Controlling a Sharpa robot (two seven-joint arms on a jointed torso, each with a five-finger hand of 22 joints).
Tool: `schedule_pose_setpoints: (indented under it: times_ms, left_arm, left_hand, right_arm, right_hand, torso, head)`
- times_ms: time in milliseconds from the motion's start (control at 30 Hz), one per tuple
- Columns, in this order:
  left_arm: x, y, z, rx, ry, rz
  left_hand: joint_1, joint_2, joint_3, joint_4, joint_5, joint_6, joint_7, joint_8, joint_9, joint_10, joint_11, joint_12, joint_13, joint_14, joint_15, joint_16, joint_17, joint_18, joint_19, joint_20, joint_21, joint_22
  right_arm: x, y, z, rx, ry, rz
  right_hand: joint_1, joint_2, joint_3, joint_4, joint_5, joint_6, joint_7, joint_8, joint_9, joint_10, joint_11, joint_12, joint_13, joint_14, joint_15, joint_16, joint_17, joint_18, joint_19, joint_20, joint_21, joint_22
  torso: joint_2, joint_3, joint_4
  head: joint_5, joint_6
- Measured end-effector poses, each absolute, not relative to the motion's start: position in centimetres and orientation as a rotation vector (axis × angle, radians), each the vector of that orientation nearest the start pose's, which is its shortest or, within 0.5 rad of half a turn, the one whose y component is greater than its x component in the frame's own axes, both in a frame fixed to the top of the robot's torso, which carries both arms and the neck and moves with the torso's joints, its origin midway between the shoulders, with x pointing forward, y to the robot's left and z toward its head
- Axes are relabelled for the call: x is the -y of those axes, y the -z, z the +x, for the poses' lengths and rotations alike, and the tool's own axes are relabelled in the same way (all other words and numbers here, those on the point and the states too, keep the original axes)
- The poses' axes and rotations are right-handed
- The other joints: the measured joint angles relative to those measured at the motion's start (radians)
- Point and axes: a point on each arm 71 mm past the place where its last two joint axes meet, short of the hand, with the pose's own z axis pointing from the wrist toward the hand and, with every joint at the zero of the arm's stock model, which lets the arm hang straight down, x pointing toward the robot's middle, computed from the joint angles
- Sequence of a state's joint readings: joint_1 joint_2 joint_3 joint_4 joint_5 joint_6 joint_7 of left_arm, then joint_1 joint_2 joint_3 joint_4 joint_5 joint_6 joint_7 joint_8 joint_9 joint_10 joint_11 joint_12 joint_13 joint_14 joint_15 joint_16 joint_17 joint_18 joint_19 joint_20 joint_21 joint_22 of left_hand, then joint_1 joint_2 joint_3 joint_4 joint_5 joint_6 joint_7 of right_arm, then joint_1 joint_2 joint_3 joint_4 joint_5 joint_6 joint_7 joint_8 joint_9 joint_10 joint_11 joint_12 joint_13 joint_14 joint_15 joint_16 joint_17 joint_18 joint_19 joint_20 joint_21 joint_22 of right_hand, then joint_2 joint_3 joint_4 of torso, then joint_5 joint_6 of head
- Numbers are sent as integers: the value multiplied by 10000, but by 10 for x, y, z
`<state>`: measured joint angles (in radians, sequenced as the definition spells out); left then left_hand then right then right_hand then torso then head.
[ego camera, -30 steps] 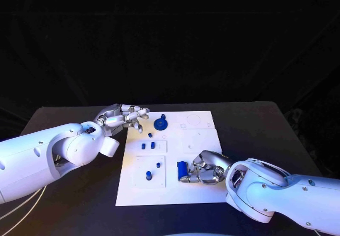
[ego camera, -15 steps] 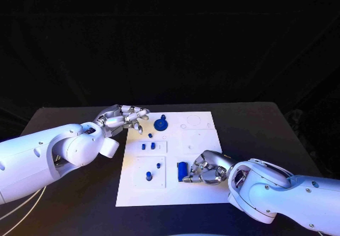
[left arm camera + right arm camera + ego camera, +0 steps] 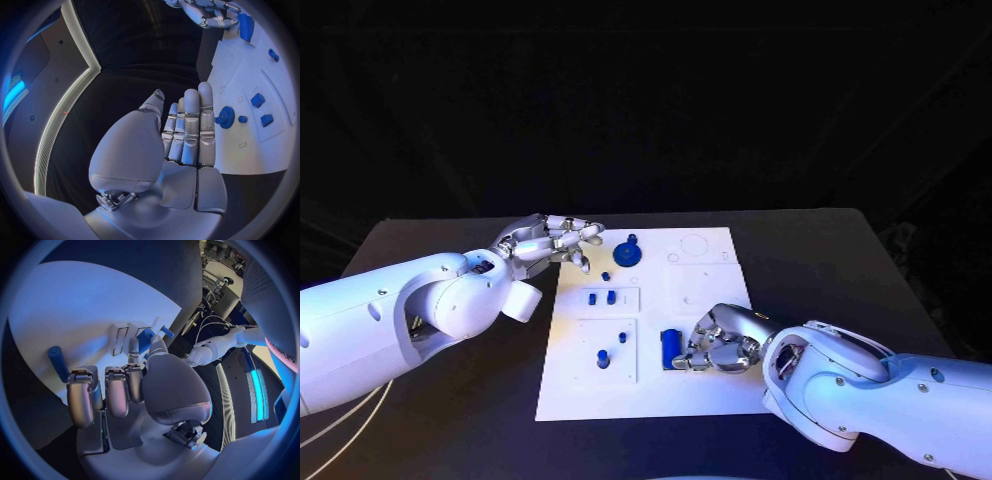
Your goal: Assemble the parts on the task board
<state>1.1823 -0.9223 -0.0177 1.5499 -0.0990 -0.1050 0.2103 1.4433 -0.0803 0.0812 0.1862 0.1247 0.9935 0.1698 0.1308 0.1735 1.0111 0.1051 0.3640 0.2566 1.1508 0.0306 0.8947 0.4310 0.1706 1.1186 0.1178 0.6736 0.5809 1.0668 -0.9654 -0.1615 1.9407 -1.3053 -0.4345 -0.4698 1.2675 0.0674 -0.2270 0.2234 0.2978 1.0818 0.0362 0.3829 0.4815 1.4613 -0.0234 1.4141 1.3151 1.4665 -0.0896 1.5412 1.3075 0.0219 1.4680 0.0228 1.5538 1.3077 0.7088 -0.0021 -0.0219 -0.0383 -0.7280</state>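
The flat white rectangular task board point(image 3: 711, 385) lies in the lower middle of the frame on the matte black table point(image 3: 834, 250). Small glossy blue parts sit on it: a round toothed piece point(image 3: 629, 253) near its top edge, short pegs point(image 3: 600, 297) in a shallow recess, and a longer blue block point(image 3: 671, 346) lower down. The silver right hand point(image 3: 715, 345) curls just beside that block — whether it actually grips it cannot be told. The silver left hand point(image 3: 548, 241) hovers over the board's upper left corner, fingers straight and holding nothing. Bare table surrounds the board.
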Motion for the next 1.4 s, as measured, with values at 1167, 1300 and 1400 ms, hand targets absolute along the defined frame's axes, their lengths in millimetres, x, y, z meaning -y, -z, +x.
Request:
schedule_pose_setpoints:
  times_ms: [1167, 1300, 1400]
  left_arm:
    - [-230, 187, 477, -16915, 15561, -10710]
    - [-229, 187, 477, -16921, 15570, -10703]
    - [-229, 187, 477, -16923, 15571, -10701]
  left_hand:
    - [79, 80, 1, 1, 0, -36, 36, 0, 2, 1, 0, 0, -3, 0, 0, 0, -10, -1, 0, 0, 1, -8]
    - [79, 80, 1, 1, 0, -36, 36, 0, 2, 1, 0, 0, 6, 0, 0, 0, -9, 0, 0, 0, 1, -8]
    - [110, 49, 1, 1, 0, -36, 36, 0, 2, 1, 0, 40, 6, 0, 0, 0, -9, -1, 0, 0, 1, -8]
  right_arm:
    - [168, 248, 355, -20227, -7218, 1736]
    - [168, 249, 356, -20203, -7195, 1708]
    - [168, 249, 357, -20157, -7160, 1674]
  right_hand:
    - [477, 42, -199, -221, -447, 30, -30, 197, 200, -34, -37, -26, 1666, -37, -34, 0, -2, 0, 0, -73, -1, -3]
    - [477, 42, -199, -221, -446, 30, -30, 197, 212, -92, 21, 10, 1662, -37, -33, 0, -3, 0, 0, -73, -1, -3]
    - [477, 42, -199, -221, -446, 30, -30, 235, 222, -93, 21, 11, 1660, -37, -32, 0, -3, 0, 0, -73, -1, -3]
  torso:
    - [-1, 0, -5]
    - [-1, -1, -4]
    - [-1, -1, -1]
  head:
    - [26, -122]
    - [27, -122]
    - [27, -122]
